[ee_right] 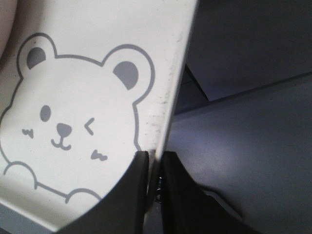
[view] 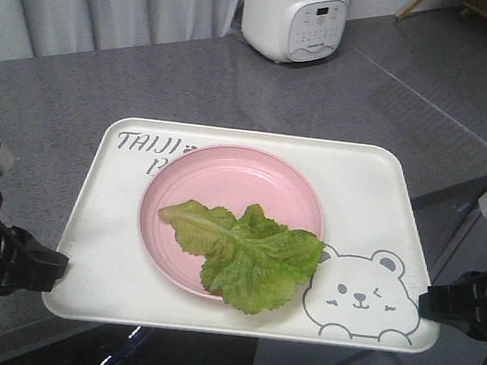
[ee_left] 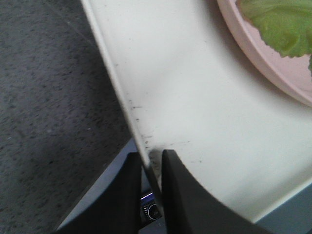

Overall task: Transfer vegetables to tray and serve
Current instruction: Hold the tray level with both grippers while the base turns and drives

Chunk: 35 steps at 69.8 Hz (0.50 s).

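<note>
The green lettuce leaf, the vegetables [view: 245,256], lies on a round pink plate [view: 226,185] that stands on the cream-white tray [view: 372,186]. The tray's front edge hangs past the counter's edge. My left gripper [view: 61,262] is shut on the tray's left rim near the front corner; the left wrist view shows that rim [ee_left: 117,83] pinched in my left gripper [ee_left: 151,158]. At the front right corner, beside the bear drawing [ee_right: 73,117], my right gripper [view: 424,301] is shut on the tray's right rim [ee_right: 170,92], which runs into my right gripper [ee_right: 155,157].
The tray is held above a grey speckled counter [view: 79,98]. A white rice cooker [view: 294,16] stands at the back of it. A second grey surface [view: 435,72] extends to the right, and a grey curtain [view: 97,0] hangs behind.
</note>
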### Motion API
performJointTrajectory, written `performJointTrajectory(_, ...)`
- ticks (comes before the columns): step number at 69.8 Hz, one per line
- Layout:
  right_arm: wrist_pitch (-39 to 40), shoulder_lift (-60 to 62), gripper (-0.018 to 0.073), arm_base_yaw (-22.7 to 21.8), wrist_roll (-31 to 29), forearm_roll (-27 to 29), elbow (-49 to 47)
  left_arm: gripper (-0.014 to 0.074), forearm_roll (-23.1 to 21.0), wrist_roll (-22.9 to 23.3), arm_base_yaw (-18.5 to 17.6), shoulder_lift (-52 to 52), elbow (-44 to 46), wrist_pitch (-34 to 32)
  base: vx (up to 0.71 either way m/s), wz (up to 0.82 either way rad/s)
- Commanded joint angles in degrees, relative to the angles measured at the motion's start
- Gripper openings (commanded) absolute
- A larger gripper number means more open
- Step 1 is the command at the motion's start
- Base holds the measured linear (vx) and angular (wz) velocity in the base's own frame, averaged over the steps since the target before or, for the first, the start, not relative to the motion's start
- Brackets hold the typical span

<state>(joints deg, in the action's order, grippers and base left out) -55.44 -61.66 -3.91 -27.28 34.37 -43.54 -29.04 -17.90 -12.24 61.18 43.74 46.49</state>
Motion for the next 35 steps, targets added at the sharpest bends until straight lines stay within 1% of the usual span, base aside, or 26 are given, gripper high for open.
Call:
performJointTrajectory(1, -1.26, 1.17, -0.0003, 0.42, -2.95, 4.48, -1.65, -0.0006, -3.79, -1.92, -0.76, -1.13, 1.62, -1.85, -0.03, -0.39)
performJointTrajectory(35, -1.26, 1.17, -0.0003, 0.42, -2.95, 4.48, -1.65, -0.0006, -3.79, -1.92, -0.76, -1.13, 1.62, -1.85, -0.01, -0.42)
